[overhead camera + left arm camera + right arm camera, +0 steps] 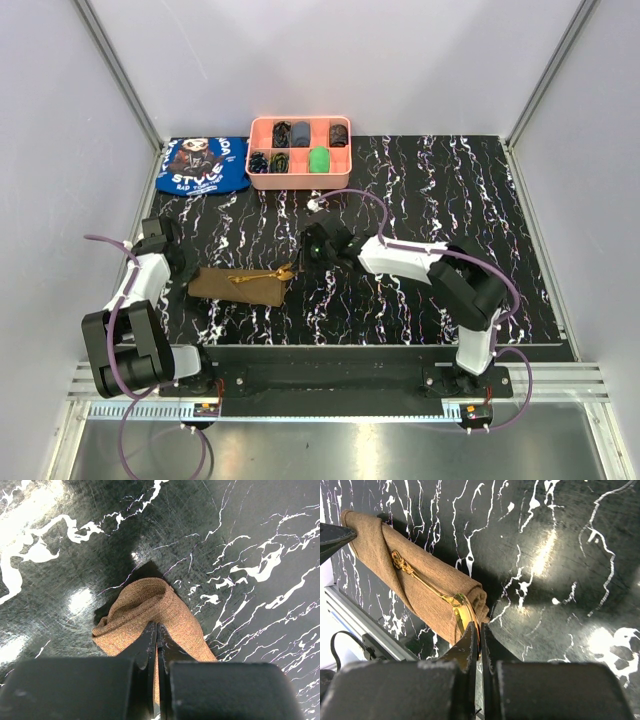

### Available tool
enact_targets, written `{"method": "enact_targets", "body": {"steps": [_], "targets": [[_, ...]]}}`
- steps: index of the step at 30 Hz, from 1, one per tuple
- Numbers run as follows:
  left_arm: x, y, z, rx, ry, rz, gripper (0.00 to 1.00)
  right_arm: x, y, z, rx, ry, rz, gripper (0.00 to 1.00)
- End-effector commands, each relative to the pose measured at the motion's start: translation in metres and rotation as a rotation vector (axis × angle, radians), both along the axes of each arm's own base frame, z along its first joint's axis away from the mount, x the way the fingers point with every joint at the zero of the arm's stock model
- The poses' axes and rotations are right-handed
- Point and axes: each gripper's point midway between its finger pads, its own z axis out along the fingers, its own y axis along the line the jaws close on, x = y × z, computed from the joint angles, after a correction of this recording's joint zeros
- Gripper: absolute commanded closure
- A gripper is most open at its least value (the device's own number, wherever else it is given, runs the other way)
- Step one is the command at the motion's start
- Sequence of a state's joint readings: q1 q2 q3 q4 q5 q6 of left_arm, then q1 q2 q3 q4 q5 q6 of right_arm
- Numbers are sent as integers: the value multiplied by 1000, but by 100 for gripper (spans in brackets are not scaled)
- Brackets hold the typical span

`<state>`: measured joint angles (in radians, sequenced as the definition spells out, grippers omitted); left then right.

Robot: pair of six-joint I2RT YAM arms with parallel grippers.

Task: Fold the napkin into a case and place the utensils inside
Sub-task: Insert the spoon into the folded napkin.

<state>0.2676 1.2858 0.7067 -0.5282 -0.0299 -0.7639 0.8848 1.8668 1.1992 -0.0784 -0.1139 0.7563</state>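
Folded olive-brown cloth napkin (235, 290) lies near-left on the table (450, 200). Left end effector (156, 626) pinches its end; closed right end effector (480, 628) touches the gold spoon (459, 607), which may slide off.

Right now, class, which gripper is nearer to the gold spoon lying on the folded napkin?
Right. The right gripper, shut, sits at the bowl end of the spoon; the left gripper pinches the napkin at its far end, beyond the handle.
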Motion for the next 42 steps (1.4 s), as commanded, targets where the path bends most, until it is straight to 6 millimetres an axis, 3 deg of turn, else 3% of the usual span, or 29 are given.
{"method": "enact_targets", "body": {"steps": [1, 16, 27, 33, 35, 38, 40, 41, 42], "targets": [[7, 0, 2, -8, -31, -3, 100, 10, 24, 17, 58, -45, -5, 100], [4, -2, -3, -21, -27, 7, 100, 10, 50, 19, 96, 12, -57, 100], [5, -2, -3, -22, -33, 11, 100, -5, 72, 2, 100, 124, -96, 100], [5, -6, -3, -42, -37, 0, 100, -2, 78, -6, 118, 143, -134, 100], [5, -7, -3, -40, -36, -5, 100, 0, 80, -6, 130, 140, -137, 96], [7, -5, 4, -26, -61, -20, 100, -1, 81, 3, 140, 116, -108, 68], [15, -8, 18, -24, -122, -50, 100, -5, 74, 4, 118, 113, -103, 54], [17, -10, 25, -23, -148, -76, 100, -7, 70, 16, 128, 103, -91, 53], [21, -14, 38, -28, -200, -96, 100, -9, 60, 15, 99, 97, -101, 50]]}}
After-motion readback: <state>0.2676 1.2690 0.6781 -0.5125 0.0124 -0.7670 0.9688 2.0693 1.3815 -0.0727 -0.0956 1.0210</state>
